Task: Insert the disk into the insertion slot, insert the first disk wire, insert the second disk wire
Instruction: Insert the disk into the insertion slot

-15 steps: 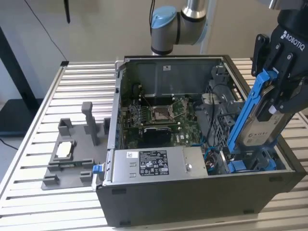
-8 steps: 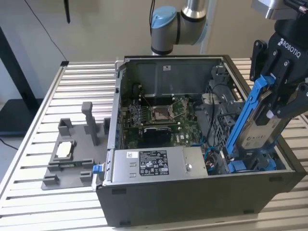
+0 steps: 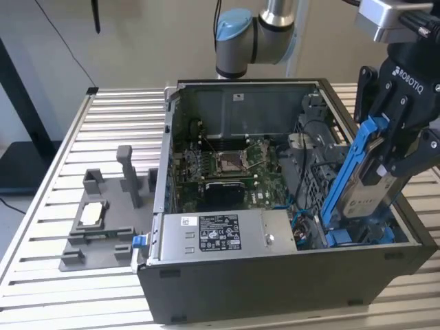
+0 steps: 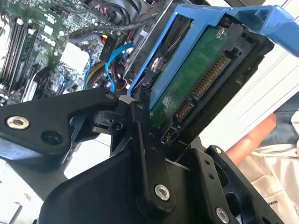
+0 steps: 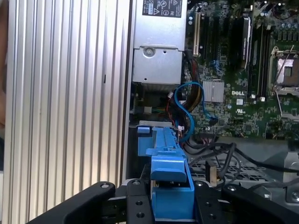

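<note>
Fingers [image 3: 412, 155] are clamped tight on the disk [image 3: 368, 192], squeezing it from both sides near its upper end. The disk is tilted, and its lower end is dipped into the open computer case [image 3: 227, 275], at the corner on the exterior view's right, off to the side of the motherboard [image 3: 234, 165]. In the second wrist view its green circuit board and connector pins show. The case sits on the ribbed bench [image 3: 103, 117].

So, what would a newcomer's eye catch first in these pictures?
The bright blue carrier frame with the disk stands out, held tilted by the gripper at the exterior view's right end of the open computer case. Next comes the green motherboard inside the case.
</note>
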